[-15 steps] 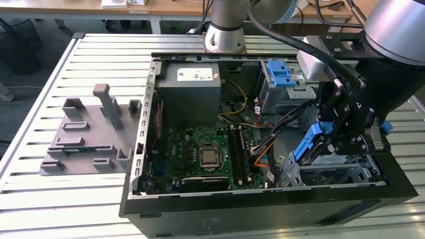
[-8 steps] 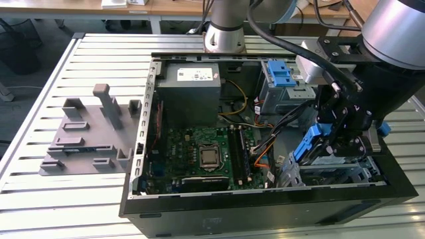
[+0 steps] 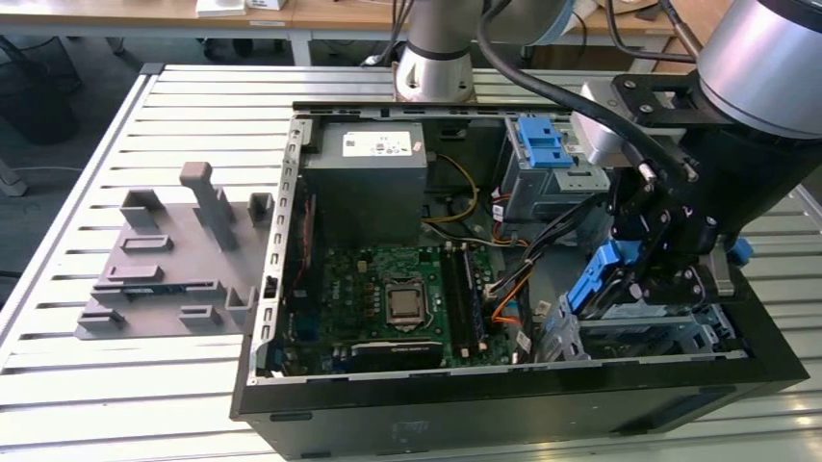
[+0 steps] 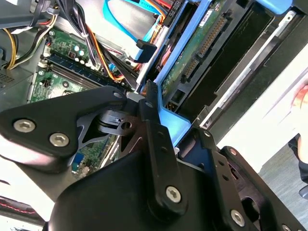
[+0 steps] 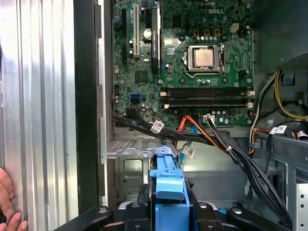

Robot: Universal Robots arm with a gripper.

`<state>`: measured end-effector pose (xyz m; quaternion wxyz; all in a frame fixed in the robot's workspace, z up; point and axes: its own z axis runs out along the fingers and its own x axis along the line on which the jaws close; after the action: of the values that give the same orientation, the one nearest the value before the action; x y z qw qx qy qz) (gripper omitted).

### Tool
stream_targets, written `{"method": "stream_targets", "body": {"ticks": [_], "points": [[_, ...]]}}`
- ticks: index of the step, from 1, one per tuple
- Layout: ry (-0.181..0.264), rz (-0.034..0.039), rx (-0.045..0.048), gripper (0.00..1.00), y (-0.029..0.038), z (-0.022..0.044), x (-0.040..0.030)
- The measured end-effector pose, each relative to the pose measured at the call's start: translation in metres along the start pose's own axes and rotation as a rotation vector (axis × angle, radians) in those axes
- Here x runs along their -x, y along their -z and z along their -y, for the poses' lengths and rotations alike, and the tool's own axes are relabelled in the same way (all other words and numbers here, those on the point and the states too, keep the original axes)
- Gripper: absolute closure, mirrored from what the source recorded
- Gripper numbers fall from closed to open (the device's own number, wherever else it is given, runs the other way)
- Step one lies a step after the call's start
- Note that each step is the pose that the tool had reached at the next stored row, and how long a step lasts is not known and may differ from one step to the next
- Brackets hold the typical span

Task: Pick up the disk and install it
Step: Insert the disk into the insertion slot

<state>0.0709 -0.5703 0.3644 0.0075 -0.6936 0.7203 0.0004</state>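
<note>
A slatted aluminium tabletop carried an open desktop computer case lying on its side. Right beside it, toward the exterior view's left, stood a grey plastic holder block with a thin part in one of its slots. Desks stood behind.

The pick-up looked finished and the installing was in hand. The tool was inside the case at the exterior view's right, clenched on the disk by its blue bracket, just above a grey metal drive cage. The disk was not yet seated; how far its lower end had entered the cage could not be told.

It hung tilted rather than flat. In the exterior view its long axis slanted steeply, the upper end toward the back of the case and the lower end toward the cage. In the second wrist view its green circuit-board face showed, on the side away from the motherboard.

By my judgement, seating it called for levelling the bracket with the cage rails and keeping clear of the orange and black cables just beside it.

A person's fingers rested on the tabletop outside the case wall.
</note>
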Motion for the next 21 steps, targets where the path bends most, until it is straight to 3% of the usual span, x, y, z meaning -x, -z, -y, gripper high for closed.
{"method": "stream_targets", "body": {"ticks": [10, 15, 18, 19, 21], "points": [[0.000, -0.0001, 0.0000, 0.64, -0.0087, -0.0001, -0.0001], [0.000, 0.0000, -0.0001, 0.64, -0.0095, -0.0001, -0.0001], [0.000, 0.0000, 0.0001, 0.57, -0.0096, -0.0001, -0.0001], [0.000, -0.0001, 0.0000, 0.50, -0.0096, -0.0001, -0.0001], [0.000, -0.0001, 0.0000, 0.50, -0.0097, -0.0001, -0.0001]]}}
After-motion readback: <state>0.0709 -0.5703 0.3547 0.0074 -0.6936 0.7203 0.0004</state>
